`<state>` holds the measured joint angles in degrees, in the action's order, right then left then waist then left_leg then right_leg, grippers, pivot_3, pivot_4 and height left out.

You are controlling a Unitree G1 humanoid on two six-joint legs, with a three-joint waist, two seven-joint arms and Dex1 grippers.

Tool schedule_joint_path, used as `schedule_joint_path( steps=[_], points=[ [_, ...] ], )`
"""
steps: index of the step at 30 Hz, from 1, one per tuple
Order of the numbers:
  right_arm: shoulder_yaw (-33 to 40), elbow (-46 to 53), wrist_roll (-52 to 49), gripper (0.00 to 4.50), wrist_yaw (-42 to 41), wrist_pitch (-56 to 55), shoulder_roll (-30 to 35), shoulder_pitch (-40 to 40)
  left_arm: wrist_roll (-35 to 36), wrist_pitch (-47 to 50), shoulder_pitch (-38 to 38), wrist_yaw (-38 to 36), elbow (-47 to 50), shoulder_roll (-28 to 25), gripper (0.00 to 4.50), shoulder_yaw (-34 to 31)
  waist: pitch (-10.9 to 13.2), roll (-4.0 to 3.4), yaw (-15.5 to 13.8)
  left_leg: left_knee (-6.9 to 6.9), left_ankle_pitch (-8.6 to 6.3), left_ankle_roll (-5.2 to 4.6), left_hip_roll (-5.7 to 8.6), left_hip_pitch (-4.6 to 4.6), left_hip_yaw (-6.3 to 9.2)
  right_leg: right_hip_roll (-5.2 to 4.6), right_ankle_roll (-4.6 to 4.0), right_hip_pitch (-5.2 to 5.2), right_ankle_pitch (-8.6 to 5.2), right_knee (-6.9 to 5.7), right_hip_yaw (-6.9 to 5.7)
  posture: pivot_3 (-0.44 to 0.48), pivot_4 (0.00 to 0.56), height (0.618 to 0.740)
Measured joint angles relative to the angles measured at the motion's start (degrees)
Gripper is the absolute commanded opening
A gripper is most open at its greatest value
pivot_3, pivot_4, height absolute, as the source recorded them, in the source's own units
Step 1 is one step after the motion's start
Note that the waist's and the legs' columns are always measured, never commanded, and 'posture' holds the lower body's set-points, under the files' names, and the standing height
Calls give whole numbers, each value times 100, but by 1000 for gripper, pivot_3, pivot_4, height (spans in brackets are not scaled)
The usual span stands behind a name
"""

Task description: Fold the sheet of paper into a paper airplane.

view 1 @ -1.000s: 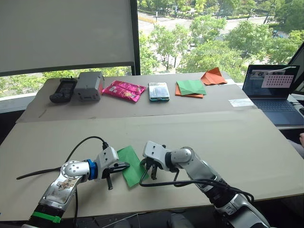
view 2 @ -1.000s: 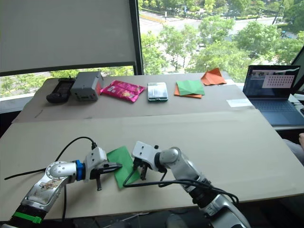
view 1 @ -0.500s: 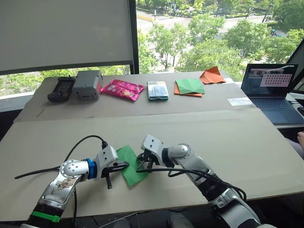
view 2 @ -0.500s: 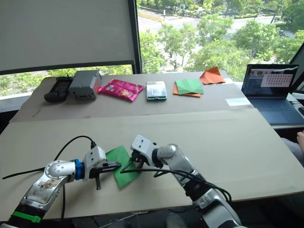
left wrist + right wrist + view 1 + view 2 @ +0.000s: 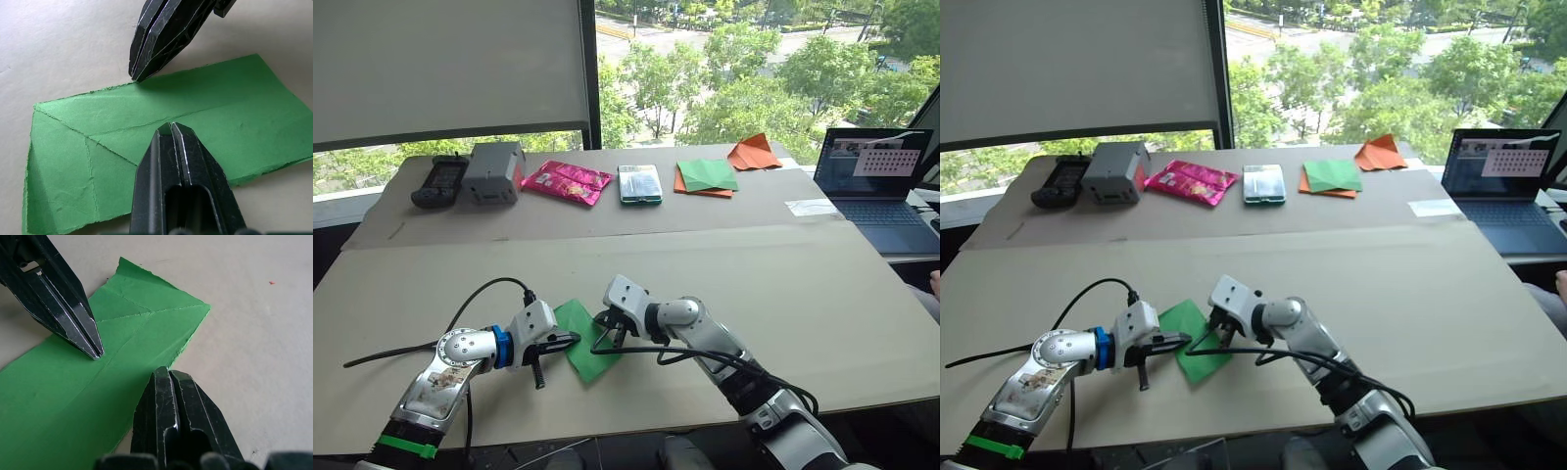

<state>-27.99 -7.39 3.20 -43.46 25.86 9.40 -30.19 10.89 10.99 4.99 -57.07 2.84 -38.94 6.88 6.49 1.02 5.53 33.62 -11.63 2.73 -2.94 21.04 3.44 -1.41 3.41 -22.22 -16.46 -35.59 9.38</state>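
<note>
The sheet of paper [image 5: 586,341] lies flat near the table's front edge. It is bright green and folded into a long strip, with diagonal creases [image 5: 88,142] at one end. My left gripper [image 5: 571,340] is shut, and its tip [image 5: 171,128] presses down on the strip's middle crease. My right gripper [image 5: 613,332] is shut too, with its tip [image 5: 164,373] resting at the paper's right long edge, opposite the left one. Neither gripper has the paper between its fingers.
Along the table's far side stand a black device [image 5: 441,183], a grey box [image 5: 495,172], a pink packet [image 5: 567,183], a small case [image 5: 639,184], a green-and-orange paper stack [image 5: 707,178] and an orange folded paper [image 5: 753,154]. A laptop [image 5: 881,186] sits at the right, with a person's hand [image 5: 934,284] near that edge.
My right gripper has moved from the paper's near end up along its right edge to its middle. The left gripper has stayed put, but the paper has turned slightly.
</note>
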Motion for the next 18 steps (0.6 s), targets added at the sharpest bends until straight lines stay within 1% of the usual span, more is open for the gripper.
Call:
schedule_joint_path(
  steps=[10,18],
  points=[
    [7,45,-4,40,165,-162,-41,189,0,0,45,-29,-17,0,0,16,4,-4,-2,0,0,0,0,0,0,0,0,1,0,5,0,0,150,740],
    [-7,189,-9,40,66,-165,-16,250,0,0,42,-32,-15,-12,0,14,10,-1,-2,-1,0,0,0,1,0,0,0,1,0,9,0,0,150,740]
  ],
)
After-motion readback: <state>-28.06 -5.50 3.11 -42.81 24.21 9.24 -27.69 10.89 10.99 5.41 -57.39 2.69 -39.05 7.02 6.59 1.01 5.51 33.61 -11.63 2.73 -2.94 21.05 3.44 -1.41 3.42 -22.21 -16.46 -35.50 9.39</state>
